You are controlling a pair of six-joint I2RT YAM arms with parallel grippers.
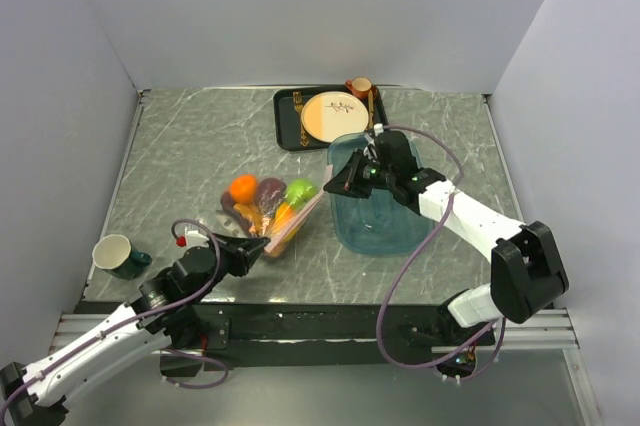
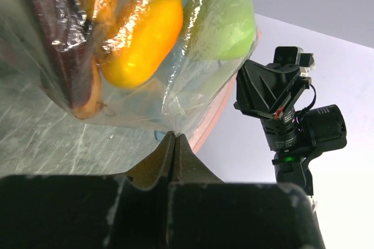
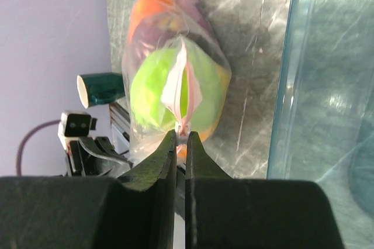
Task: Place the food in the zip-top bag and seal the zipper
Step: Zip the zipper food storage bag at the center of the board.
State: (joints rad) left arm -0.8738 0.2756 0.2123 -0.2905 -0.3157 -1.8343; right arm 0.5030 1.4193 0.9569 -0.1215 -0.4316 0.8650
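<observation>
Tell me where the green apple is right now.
Top view, mid-frame: the green apple sits inside the zip-top bag, at its right end, just left of the teal tray.

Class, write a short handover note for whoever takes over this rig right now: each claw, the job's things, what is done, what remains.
Left claw: shut on the zip-top bag at its near end.
Right claw: shut on the zipper at its far end.
Food: what shows is inside the bag.
Done: bagging.
Left to do: the zipper's two sides gape apart mid-length; run it closed.
</observation>
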